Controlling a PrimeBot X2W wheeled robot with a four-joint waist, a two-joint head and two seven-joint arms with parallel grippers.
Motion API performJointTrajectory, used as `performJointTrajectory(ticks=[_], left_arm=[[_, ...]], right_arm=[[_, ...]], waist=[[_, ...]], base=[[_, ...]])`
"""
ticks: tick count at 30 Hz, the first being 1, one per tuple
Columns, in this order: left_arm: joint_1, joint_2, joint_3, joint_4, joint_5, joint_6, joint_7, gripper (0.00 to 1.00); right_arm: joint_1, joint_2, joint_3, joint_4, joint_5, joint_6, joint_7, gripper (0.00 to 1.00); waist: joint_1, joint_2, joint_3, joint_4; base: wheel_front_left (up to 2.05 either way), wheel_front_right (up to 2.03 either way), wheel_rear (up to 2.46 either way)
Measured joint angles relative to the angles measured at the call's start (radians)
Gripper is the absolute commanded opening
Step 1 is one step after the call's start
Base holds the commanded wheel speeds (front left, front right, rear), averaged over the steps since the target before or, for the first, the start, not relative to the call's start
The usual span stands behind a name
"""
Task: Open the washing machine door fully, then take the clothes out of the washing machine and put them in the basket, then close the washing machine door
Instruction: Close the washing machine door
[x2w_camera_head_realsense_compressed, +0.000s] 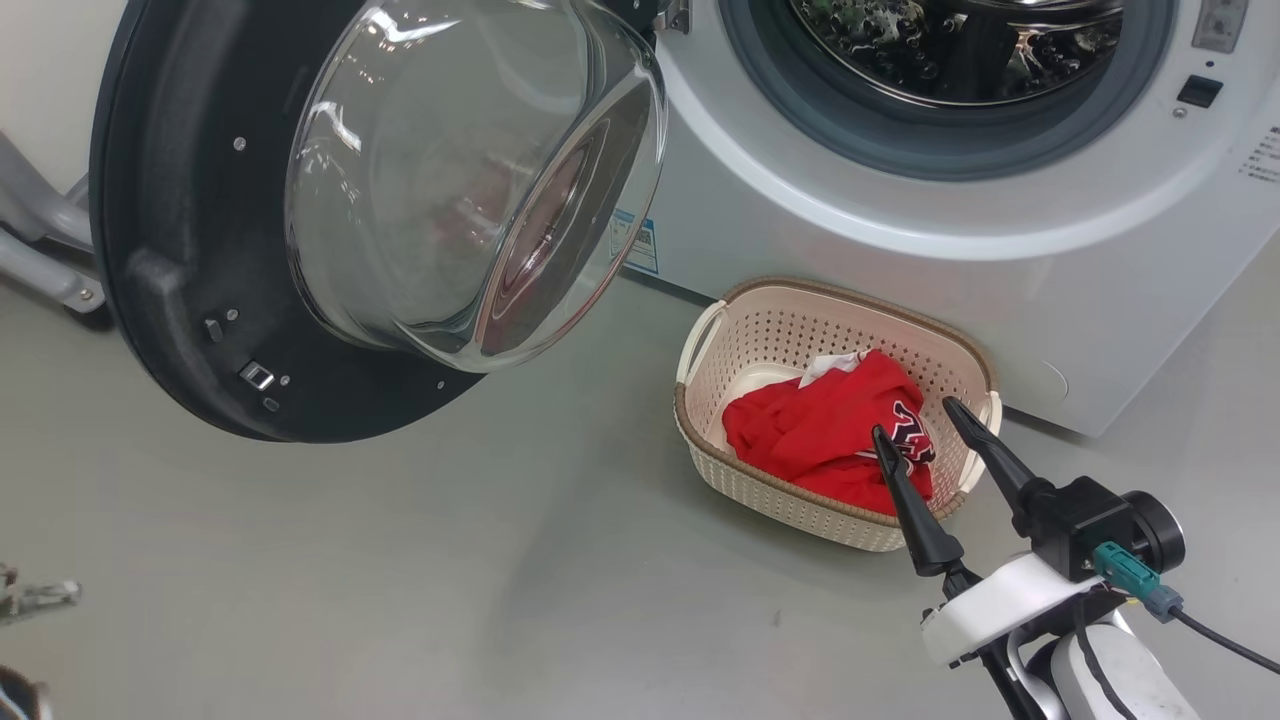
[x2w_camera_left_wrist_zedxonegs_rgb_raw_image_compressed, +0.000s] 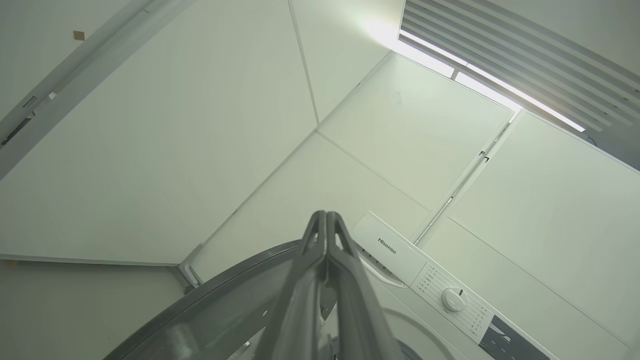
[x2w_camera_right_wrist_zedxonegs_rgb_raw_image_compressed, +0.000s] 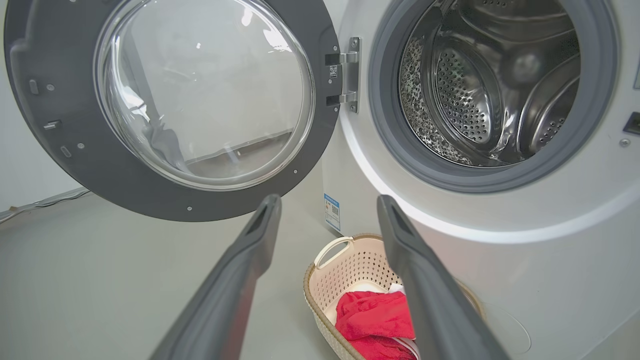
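Head view: washing machine door (x2w_camera_head_realsense_compressed: 180, 300) stands swung wide, left of the washing machine (x2w_camera_head_realsense_compressed: 900, 250). Basket (x2w_camera_head_realsense_compressed: 700, 440) on the floor just beside the machine front, red clothes (x2w_camera_head_realsense_compressed: 810, 430) inside. Right gripper (x2w_camera_head_realsense_compressed: 913, 417) over the basket's near edge, jaws spread, empty.
Left wrist view: left gripper (x2w_camera_left_wrist_zedxonegs_rgb_raw_image_compressed: 326, 215) with fingers pressed together, nothing between, above the door rim.
Right wrist view: spread fingers frame the basket below the drum mouth.

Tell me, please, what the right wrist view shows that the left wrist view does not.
The right wrist view gives the open right gripper, the steel drum with no garments visible inside, and the basket holding the red clothes. The left wrist view gives the shut left gripper, the control dial and the wall panels. Both share the washing machine and the dark rim of the washing machine door.
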Motion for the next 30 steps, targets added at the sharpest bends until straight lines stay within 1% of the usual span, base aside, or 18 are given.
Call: performJointTrajectory(ticks=[3, 7, 9, 11, 19, 24, 30], left_arm=[[-0.034, 0.024, 0.046, 0.047, -0.072, 0.010, 0.028, 0.00], [-0.077, 0.056, 0.094, 0.132, -0.155, 0.039, 0.071, 0.00], [-0.097, 0.077, 0.117, 0.175, -0.175, 0.058, 0.093, 0.00], [-0.117, 0.093, 0.138, 0.223, -0.218, 0.073, 0.113, 0.00], [-0.216, 0.116, 0.165, 0.418, -0.339, 0.134, 0.188, 0.00], [-0.257, 0.160, 0.191, 0.511, -0.372, 0.157, 0.234, 0.00], [-0.297, 0.175, 0.165, 0.595, -0.397, 0.164, 0.286, 0.00]], right_arm=[[0.000, -0.002, -0.004, -0.007, 0.000, 0.000, 0.000, 1.00], [0.000, -0.011, -0.009, -0.011, 0.000, -0.001, 0.001, 1.00], [0.000, -0.015, -0.012, -0.015, 0.000, -0.002, 0.001, 1.00], [0.000, -0.017, -0.014, -0.021, 0.000, -0.009, 0.001, 1.00], [0.004, -0.029, -0.020, -0.033, 0.000, -0.010, 0.010, 1.00], [0.004, -0.029, -0.010, -0.049, 0.000, -0.010, 0.022, 1.00], [0.003, -0.032, -0.008, -0.060, 0.000, -0.009, 0.028, 1.00]], waist=[[0.0000, 0.0000, 0.009, 0.000], [0.0000, 0.0000, 0.020, -0.001], [0.0000, 0.0000, 0.024, -0.002], [0.0000, 0.0000, 0.030, -0.003], [0.0001, 0.0000, 0.043, -0.009], [0.0000, 0.0000, 0.053, -0.028], [0.0000, 0.0000, 0.072, -0.057]], base=[[0.00, 0.00, 0.00], [0.00, 0.00, 0.00], [0.00, 0.00, 0.00], [0.00, 0.00, 0.00], [0.00, 0.00, 0.00], [0.00, 0.00, 0.00], [0.00, 0.00, 0.00]])
